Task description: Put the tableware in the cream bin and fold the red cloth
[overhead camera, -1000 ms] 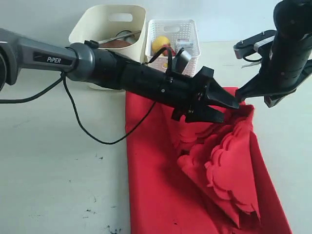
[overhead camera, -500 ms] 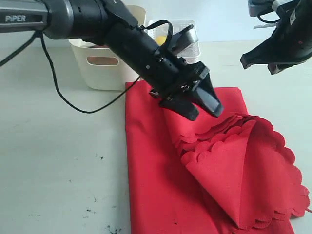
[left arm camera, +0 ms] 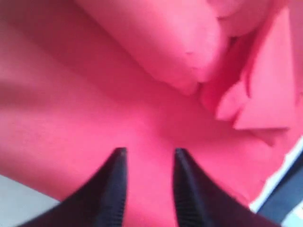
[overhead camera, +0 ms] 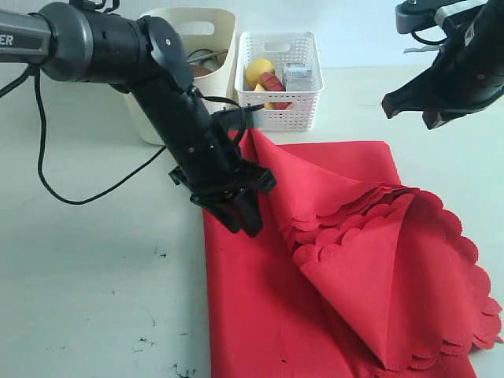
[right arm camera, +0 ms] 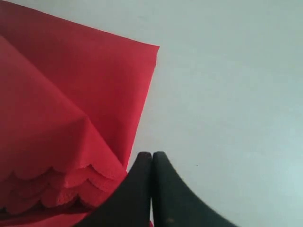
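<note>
The red cloth (overhead camera: 260, 315) lies on the table (overhead camera: 94, 299) from the centre to 5 o'clock. Its scalloped edge is turned over in loose layers at 4 o'clock.

The left arm comes in from 10 o'clock and bends steeply down. The left gripper (overhead camera: 240, 219) points down at the cloth's 9 o'clock edge, and its jaws stand a little apart over the fabric. One ridge of cloth rises beside the arm.

The right gripper (right arm camera: 152, 156) hangs above the table at 2 o'clock, with its jaws pressed together and nothing between them.

Far at 11 o'clock, the cream bin (overhead camera: 206, 19) holds a brown plate (overhead camera: 202, 70) and a metal utensil (overhead camera: 206, 57). At 12 o'clock, just beside the bin, the white lattice basket (overhead camera: 279, 110) holds a lemon (overhead camera: 258, 71) and a grey package (overhead camera: 298, 75).
</note>
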